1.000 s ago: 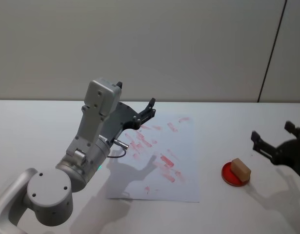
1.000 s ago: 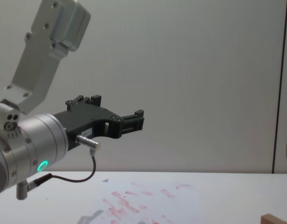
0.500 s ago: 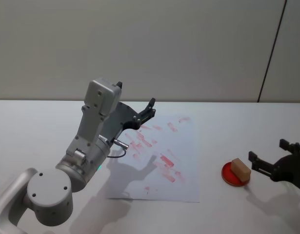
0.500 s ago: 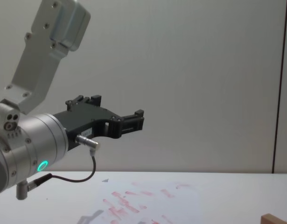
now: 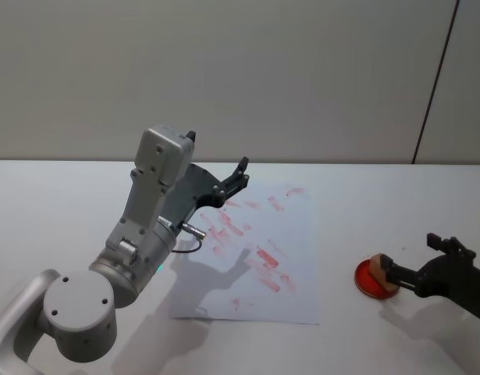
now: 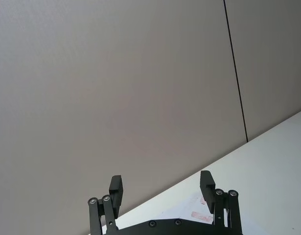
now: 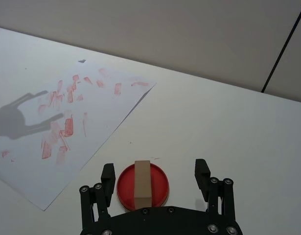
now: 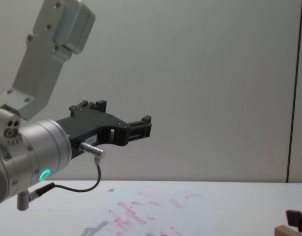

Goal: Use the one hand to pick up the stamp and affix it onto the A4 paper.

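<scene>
The stamp (image 7: pixel 142 183), a small light-brown wooden block, stands on a round red ink pad (image 7: pixel 161 188) to the right of the A4 paper (image 7: pixel 67 127). My right gripper (image 7: pixel 155 172) is open, its two fingers standing either side of the pad and touching neither pad nor stamp. In the head view this right gripper (image 5: pixel 410 255) sits just right of the stamp (image 5: pixel 378 273), beside the A4 paper (image 5: pixel 298 258) dotted with red imprints. My left gripper (image 5: pixel 233 182) hangs open above the sheet's far left part, holding nothing. The left wrist view also has the left gripper (image 6: pixel 161 182) open.
The white table (image 5: pixel 60 203) runs wide to the left and behind the sheet. A grey wall (image 5: pixel 302 78) closes the back. The raised left arm (image 5: pixel 150 211) stands over the sheet's left edge. In the chest view the stamp's corner (image 8: pixel 286 230) peeks in low at the right.
My right gripper has come down and moved left toward the stamp, from beside the pad to straddling it. The left arm has not moved.
</scene>
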Tool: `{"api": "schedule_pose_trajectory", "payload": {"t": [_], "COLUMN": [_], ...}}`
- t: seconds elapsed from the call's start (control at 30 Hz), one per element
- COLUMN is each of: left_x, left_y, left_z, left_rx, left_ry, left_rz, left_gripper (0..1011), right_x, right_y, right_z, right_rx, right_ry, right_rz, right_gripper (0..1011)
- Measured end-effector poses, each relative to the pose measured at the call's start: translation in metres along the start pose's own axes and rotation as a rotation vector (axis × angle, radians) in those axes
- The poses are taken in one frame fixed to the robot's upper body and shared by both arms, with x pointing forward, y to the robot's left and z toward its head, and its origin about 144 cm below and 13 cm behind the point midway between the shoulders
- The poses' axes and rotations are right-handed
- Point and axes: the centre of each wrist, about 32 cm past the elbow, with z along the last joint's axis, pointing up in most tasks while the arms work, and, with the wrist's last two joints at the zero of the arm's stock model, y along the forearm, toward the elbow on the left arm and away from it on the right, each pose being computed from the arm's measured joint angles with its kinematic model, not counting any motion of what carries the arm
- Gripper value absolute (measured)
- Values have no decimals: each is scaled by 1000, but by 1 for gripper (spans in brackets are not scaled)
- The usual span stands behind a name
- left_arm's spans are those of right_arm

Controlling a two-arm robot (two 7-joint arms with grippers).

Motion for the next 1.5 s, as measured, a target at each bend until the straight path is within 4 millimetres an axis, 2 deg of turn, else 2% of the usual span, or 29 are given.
{"api": "schedule_pose_trajectory", "payload": {"t": [1.27,1.33,1.5], "left_x": [0,0,0], "left_y": [0,0,0], "left_z": [0,0,0], "left_rx": [0,0,0], "left_ry": [0,0,0], "left_rz": [0,0,0], "left_gripper": [1003,1003,1003], "right_x": [-16,-16,-17], "right_y": [34,35,36], "right_z": [-9,-9,-9], "right_rx": [-130,-131,-133], "right_ry": [-37,-39,-41], "right_rz": [-1,-1,-2], "right_gripper": [1001,995,888]}}
